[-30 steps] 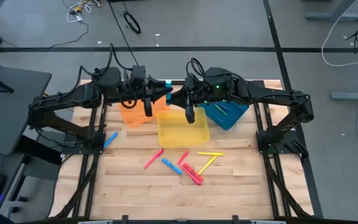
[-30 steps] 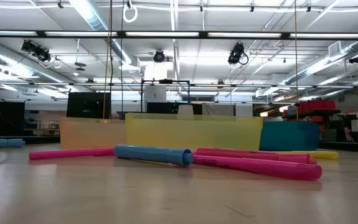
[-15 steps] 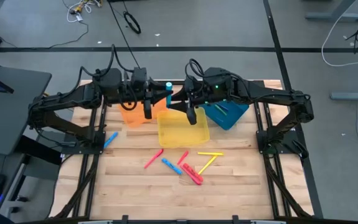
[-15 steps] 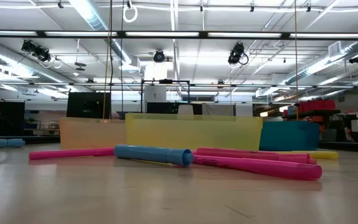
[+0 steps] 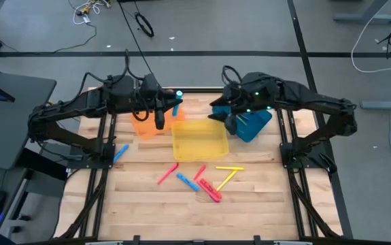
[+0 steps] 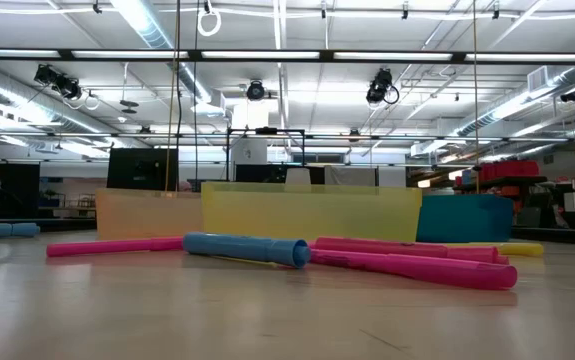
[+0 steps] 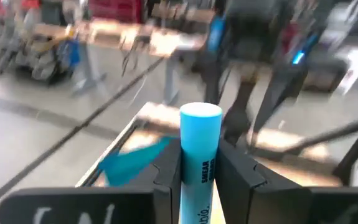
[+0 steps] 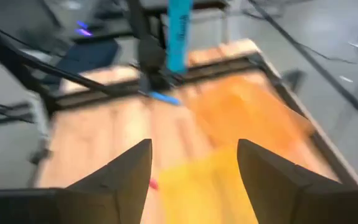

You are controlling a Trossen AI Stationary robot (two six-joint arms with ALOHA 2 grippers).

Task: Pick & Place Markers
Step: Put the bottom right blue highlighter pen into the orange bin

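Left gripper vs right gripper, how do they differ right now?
The left gripper is shut on a blue marker; the right gripper is open and holds nothing. In the high view the left gripper hangs over the orange tray, the right gripper by the blue tray. Both are raised off the table.

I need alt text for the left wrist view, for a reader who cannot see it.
The left gripper holds a light blue marker upright between its two dark fingers, its round end toward the camera. Behind it, blurred, are a wooden table edge and dark arm parts.
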